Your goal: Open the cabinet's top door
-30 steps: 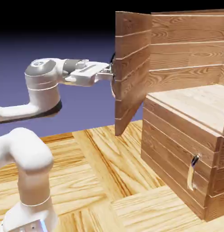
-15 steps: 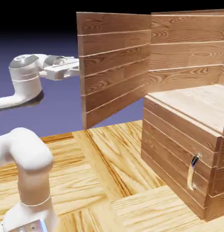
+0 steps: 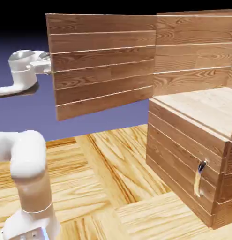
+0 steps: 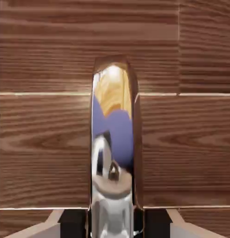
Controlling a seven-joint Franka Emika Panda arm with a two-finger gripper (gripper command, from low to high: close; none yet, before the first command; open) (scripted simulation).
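— Door first: where is the top door [image 3: 103, 65]?
— It stands swung wide open on the cabinet's [image 3: 188, 150] upper part, its planks spread toward the exterior view's left. Its inner edge meets the cabinet's upper planks, and its outer edge reaches the robot.
— And the gripper [image 4: 115, 225]?
— Closed on the door's handle [image 4: 113, 125]. In the hand view the curved, shiny metal runs upright between the two fingertips, one on each side of it.
— Does the exterior view show that grip?
— No, the door hides the fingers. Only part of the white hand [image 3: 41, 66] shows beside the outer edge, with the arm [image 3: 24, 77] behind it at the exterior view's left.
— What does the handle reflect?
— Yellowish wood near the top, blue-violet below that, then pale, robot-like shapes lower down.
— What lies behind it?
— Brown boards with thin pale seams, crossing the hand view from side to side. A narrow blue-violet strip shows at its left edge.
— How about the lower panel?
— That lower panel [image 3: 178, 154] is closed, with a small curved silver handle [image 3: 199, 178] on it. Above it lies a pale wooden surface [image 3: 197, 105], and light wood flooring [image 3: 103, 187] spreads out in front.
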